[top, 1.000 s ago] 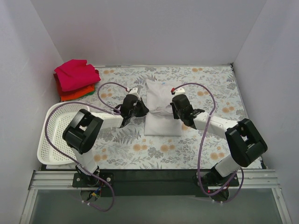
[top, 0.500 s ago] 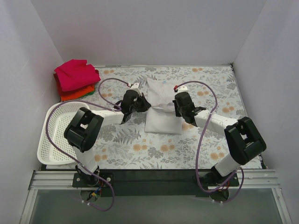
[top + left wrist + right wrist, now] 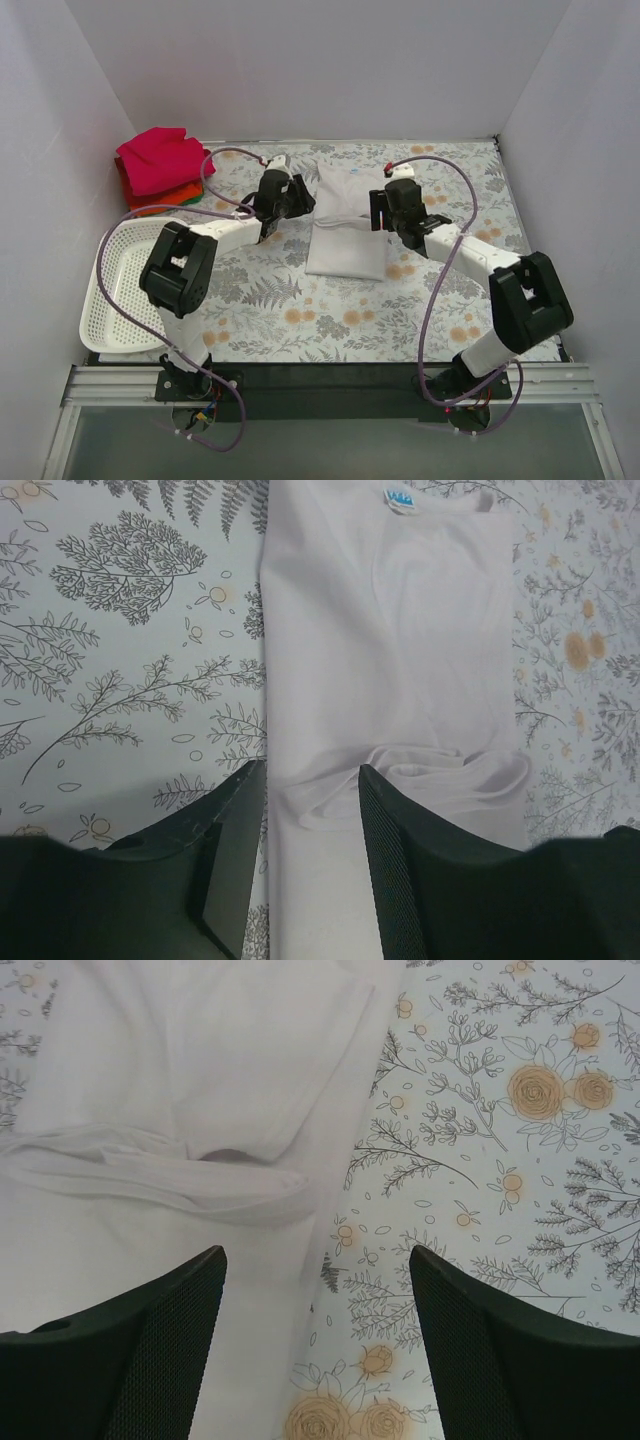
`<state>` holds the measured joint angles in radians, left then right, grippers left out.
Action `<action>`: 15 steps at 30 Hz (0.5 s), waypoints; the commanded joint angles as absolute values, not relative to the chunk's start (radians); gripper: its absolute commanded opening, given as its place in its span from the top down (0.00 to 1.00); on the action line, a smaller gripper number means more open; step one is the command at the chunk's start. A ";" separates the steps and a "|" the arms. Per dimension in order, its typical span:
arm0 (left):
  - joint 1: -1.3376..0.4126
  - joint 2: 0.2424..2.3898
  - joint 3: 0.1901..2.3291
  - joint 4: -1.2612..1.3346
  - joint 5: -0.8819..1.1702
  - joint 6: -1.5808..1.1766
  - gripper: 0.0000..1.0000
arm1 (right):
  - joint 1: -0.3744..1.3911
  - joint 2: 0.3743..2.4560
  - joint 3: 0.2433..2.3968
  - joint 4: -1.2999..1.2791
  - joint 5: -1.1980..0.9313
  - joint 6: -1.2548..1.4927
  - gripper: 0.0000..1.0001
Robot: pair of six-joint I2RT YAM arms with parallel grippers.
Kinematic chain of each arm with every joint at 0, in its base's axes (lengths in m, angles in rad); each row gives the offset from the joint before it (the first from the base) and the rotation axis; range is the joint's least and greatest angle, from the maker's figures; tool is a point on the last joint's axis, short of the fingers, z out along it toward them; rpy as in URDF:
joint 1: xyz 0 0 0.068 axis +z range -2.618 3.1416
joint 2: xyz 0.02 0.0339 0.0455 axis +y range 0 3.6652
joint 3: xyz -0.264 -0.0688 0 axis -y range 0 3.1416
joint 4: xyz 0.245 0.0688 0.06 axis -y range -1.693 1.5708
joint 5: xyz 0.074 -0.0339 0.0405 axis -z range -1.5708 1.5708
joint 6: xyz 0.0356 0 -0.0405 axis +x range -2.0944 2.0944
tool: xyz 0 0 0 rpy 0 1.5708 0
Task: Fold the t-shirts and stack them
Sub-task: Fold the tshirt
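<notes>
Left gripper (image 3: pixel 302 203), right gripper (image 3: pixel 376 211) farther up t-shirt (image 3: pixel 346 252)

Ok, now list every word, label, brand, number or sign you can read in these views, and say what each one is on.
Blue neck label inside the collar of the white t-shirt: there is print on it, but it is too small and blurred to read.
Table cover: only fern and flower patterns, no writing.
Folded t-shirts and white basket: no text visible.
</notes>
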<state>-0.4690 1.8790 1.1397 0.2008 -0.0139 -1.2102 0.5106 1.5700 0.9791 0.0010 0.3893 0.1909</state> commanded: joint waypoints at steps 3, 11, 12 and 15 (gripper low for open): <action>-0.492 1.675 1.047 0.222 -0.037 -1.200 0.59 | 0.515 1.402 0.910 0.023 0.304 0.210 0.32; -0.595 1.666 0.865 0.376 0.106 -1.250 0.61 | 0.528 1.385 0.790 0.133 0.092 0.250 0.34; -0.606 1.667 0.850 0.397 0.107 -1.259 0.62 | 0.529 1.391 0.793 0.140 0.080 0.253 0.34; -0.652 1.684 0.805 0.442 0.097 -1.278 0.62 | 0.535 1.420 0.802 0.166 0.054 0.258 0.34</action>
<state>-0.6205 1.6829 0.8295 0.3611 0.0742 -1.2537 0.5270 1.4109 0.7883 0.0750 0.1230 0.2390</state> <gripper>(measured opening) 0.386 0.662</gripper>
